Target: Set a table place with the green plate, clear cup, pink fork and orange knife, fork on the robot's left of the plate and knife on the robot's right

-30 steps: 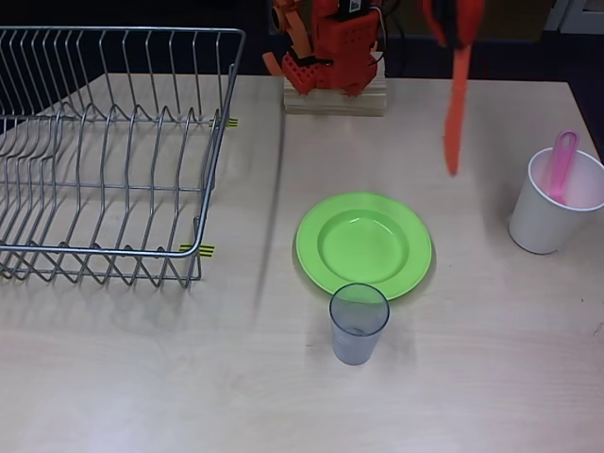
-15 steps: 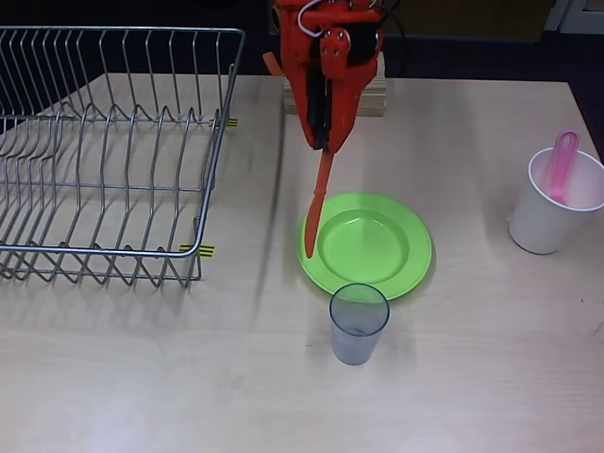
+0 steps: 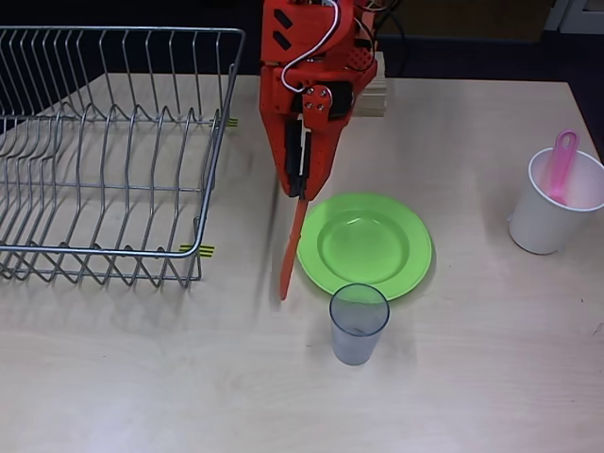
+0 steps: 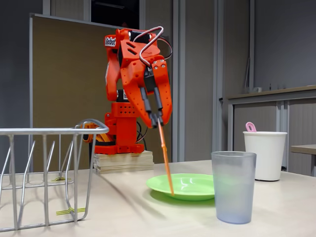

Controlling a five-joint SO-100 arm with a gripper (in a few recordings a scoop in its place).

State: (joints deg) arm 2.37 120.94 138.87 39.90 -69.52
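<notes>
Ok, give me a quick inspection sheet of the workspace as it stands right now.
Surface: pale wood-look table, dry and marked with striped tape by the dish rack.
Job's things: green plate flat at centre; clear cup upright just in front of it in the overhead view; orange knife hanging point-down at the plate's left edge in that view; pink fork standing in the white cup.
Clutter: wire dish rack, nothing in it.
Tool: tool shut on the knife's handle, above the table.
Cables: white wire looped on the arm.
Surroundings: wooden base block under the arm; partition panel and cabinets behind.
</notes>
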